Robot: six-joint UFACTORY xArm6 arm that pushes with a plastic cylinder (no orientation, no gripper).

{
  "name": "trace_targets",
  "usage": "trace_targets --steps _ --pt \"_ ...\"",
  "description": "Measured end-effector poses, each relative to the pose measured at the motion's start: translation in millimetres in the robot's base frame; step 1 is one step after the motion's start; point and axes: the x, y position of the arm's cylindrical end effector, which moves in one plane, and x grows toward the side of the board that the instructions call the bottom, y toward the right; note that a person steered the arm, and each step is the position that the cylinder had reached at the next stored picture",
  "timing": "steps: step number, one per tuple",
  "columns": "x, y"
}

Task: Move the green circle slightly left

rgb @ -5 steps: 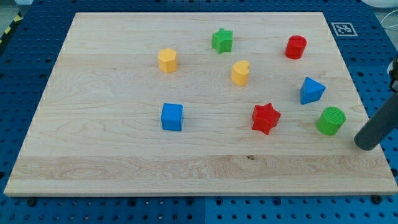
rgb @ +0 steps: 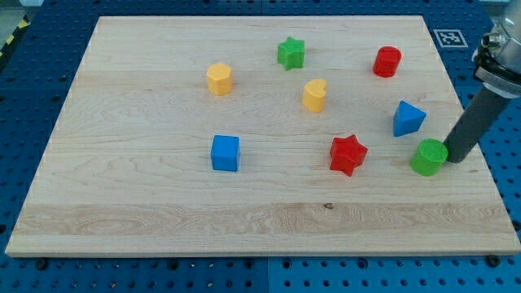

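My tip [rgb: 453,158] is touching the green circle [rgb: 428,157] on its right side, holding nothing. The push is starting. Next, it needs a small nudge left.

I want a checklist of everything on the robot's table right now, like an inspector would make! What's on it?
Surface: pale wooden board, lying flat on a blue perforated table.
Job's things: green circle, near the board's edge at the view's right.
Clutter: red star, blue triangle, red cylinder, green star, yellow heart, yellow hexagon, blue cube; all apart from one another.
Hand: none; the rod ends in my tip, right beside the green circle on the view's right, seemingly touching it.
Cables: nothing seen.
Surroundings: black-and-white marker tag past the board's top right corner.
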Motion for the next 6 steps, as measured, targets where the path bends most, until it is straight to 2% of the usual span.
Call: trace_targets --steps 3,6 --pt "7.1 -34.6" --pt "43.9 -46.3"
